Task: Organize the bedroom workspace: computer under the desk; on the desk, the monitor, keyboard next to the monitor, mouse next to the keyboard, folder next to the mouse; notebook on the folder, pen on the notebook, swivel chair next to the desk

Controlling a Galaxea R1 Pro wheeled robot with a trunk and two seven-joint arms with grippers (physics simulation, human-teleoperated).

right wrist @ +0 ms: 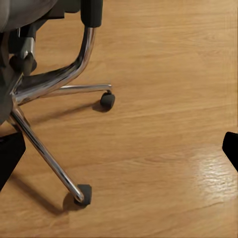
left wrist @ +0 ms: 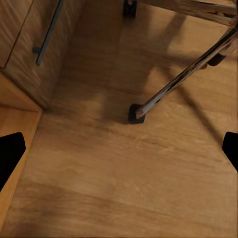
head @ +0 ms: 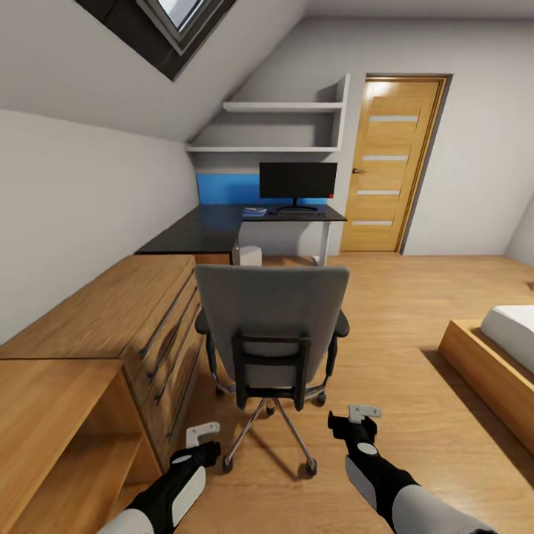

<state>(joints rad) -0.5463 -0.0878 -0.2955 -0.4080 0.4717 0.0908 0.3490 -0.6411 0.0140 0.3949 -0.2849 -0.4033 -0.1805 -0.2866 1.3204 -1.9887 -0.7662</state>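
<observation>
The swivel chair [head: 271,326] sits directly ahead of the robot, backrest toward it, well short of the desk [head: 245,222], which stands at the far wall beside the door [head: 389,163]. Monitor [head: 297,182] is on the tabletop with the keyboard [head: 297,211] just in front of it; a blue item [head: 254,212] lies left of the keyboard, too small to identify. A white box [head: 247,255] under the desk is likely the computer. The backrest hides the chair's seat, so the folder can't be confirmed. Left gripper [head: 202,437] and right gripper [head: 362,420] hang low on either side of the chair base, fingers spread apart, holding nothing. Main risk: driving forward bumps the chair, which rolls on its casters [right wrist: 107,100] and could dump whatever is on the seat. The chrome legs [left wrist: 183,77] are near both arms, so a low sweep could snag. The dresser [head: 111,319] left of the chair narrows the path, and the bed [head: 497,356] limits room on the right.
</observation>
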